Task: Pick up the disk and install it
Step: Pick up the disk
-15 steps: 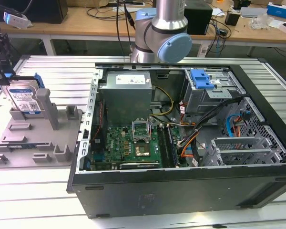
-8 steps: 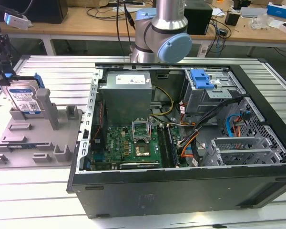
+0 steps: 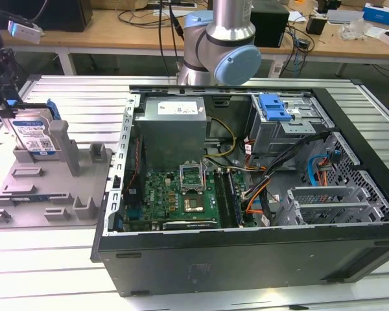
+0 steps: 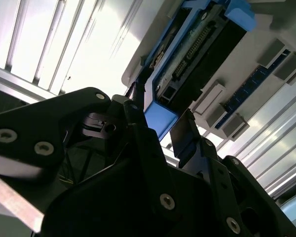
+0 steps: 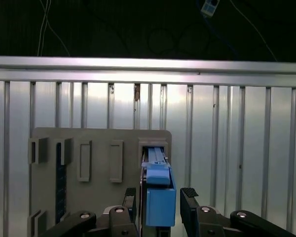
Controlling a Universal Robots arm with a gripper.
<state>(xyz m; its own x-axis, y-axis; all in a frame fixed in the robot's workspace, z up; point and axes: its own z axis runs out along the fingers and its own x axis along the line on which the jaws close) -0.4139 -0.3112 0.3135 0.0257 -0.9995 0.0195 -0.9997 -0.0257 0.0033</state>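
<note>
At the exterior view's left, the disk [image 3: 34,137] stands on edge in a slot of the grey holder [image 3: 58,188] on the ribbed bench [image 3: 45,265], with the dark jaws at its top edge. In both wrist views the jaws are parted and straddle the disk's blue end, one on each flat side with a thin gap showing beside each; they grip nothing. Toward the exterior view's right lies the open computer case [image 3: 246,265], with the arm [image 3: 223,45] behind it.

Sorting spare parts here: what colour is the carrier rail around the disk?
The carrier rail is bright blue, clearest in the first wrist view.
</note>
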